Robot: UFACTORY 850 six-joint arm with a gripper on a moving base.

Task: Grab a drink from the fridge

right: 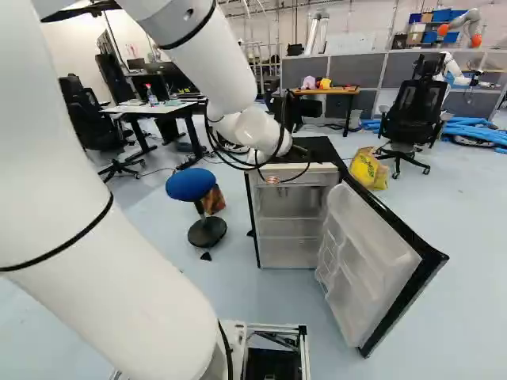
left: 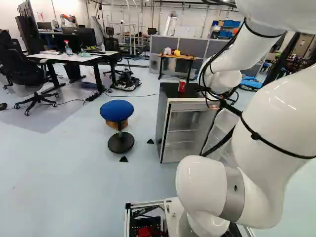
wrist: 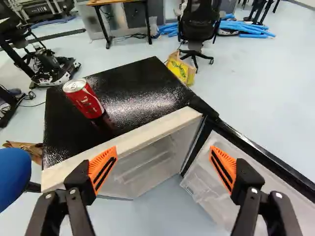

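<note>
Soda can [wrist: 84, 100] is up on top of the mini fridge [wrist: 135, 93], so tbh the gripper [wrist: 164, 150], jaws wide open and empty, should straddle it squarely and squeeze gently, keeping clear of the open door [right: 364, 261]. Can's upright, shiny red, silver lid, no obvious dents.

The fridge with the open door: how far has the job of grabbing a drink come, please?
The fridge door already stands wide open. Nothing is in hand: the gripper is open and empty. Gripping a drink and taking it away look left; a red can stands on the fridge's black top.
</note>
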